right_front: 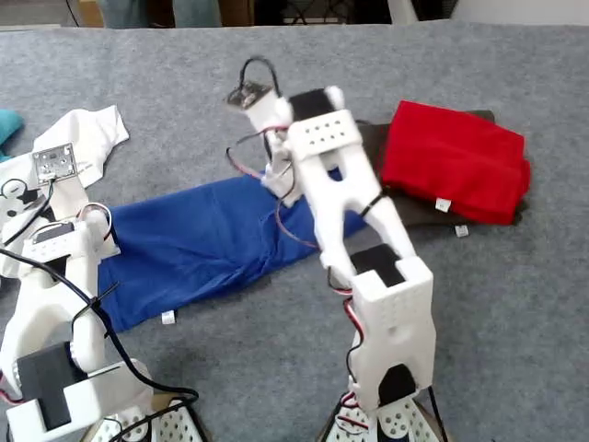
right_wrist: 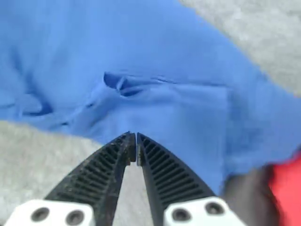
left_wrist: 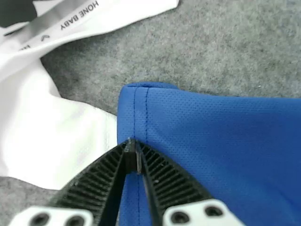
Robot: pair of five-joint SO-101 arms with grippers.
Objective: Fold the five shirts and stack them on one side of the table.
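Note:
A blue shirt (right_front: 202, 239) lies folded into a long strip across the middle of the grey table. My left gripper (left_wrist: 134, 157) is shut on the hem at one corner of the blue shirt (left_wrist: 211, 155), at the strip's left end beside a white shirt (left_wrist: 42, 127). My right gripper (right_wrist: 136, 141) is shut and empty above the blue shirt (right_wrist: 141, 56) at the strip's right end, where the right gripper (right_front: 276, 184) shows in the high view. A folded red shirt (right_front: 451, 161) rests on a folded dark shirt (right_front: 419, 212) at the right.
The white shirt (right_front: 83, 138) lies spread out at the left, partly under the left arm. A teal cloth (right_front: 7, 124) shows at the far left edge. Bare grey table (right_front: 515, 322) lies to the front right and along the back.

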